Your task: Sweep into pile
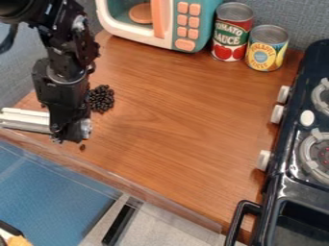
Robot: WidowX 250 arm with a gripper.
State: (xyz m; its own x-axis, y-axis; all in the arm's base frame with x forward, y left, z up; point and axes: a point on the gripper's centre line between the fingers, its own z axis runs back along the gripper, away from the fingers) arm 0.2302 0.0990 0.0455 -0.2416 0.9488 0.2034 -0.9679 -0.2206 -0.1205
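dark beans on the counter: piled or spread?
Mostly piled: the dark beans sit bunched together on the wooden counter, but at least one stray bean lies apart, near the edge.

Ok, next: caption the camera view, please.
Robot gripper at a white bar, near a small pile of dark beans, toy microwave and two tin cans behind.

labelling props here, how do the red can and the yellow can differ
The red can is taller, the yellow can shorter. The red can stands nearer the toy microwave, the yellow can nearer the stove. Both stand upright with grey metal tops.
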